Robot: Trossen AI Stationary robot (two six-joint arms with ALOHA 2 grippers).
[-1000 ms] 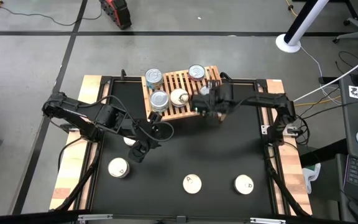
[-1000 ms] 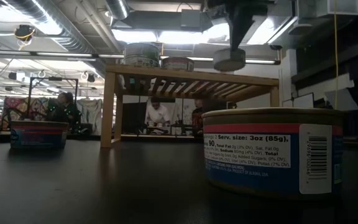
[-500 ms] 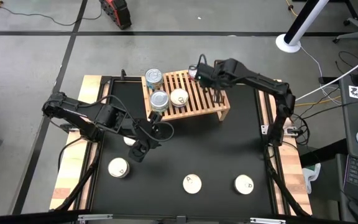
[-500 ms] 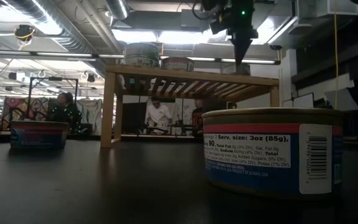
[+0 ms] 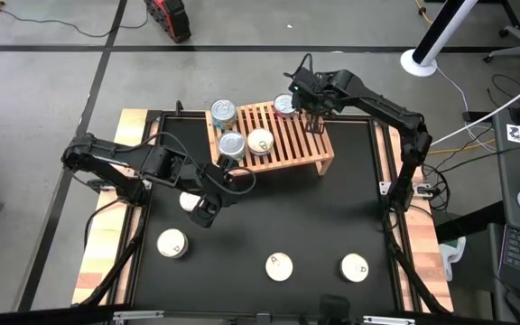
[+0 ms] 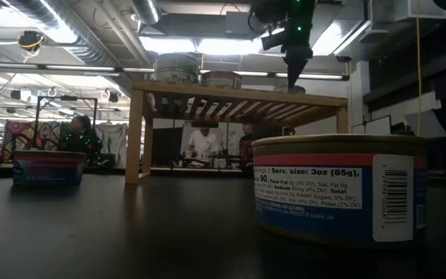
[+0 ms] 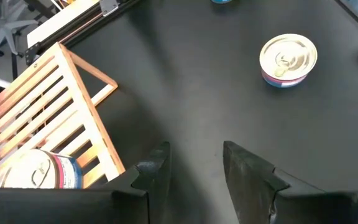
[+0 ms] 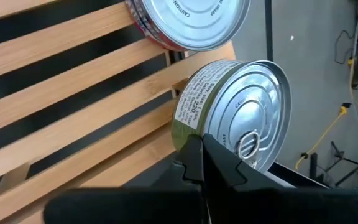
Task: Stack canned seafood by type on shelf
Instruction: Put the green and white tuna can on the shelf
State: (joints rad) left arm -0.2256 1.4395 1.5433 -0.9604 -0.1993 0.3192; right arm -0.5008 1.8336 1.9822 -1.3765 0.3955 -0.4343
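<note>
Right gripper (image 8: pixel 202 163), shut, just beside silver-lidded can (image 8: pixel 241 118) on shelf (image 8: pixel 73 124).

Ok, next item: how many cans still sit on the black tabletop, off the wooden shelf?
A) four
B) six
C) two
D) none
A: the high view shows four cans on the tabletop: one partly hidden by the left arm, one near the left rail, one at the front middle and one at the front right; the others are on the shelf.
</note>
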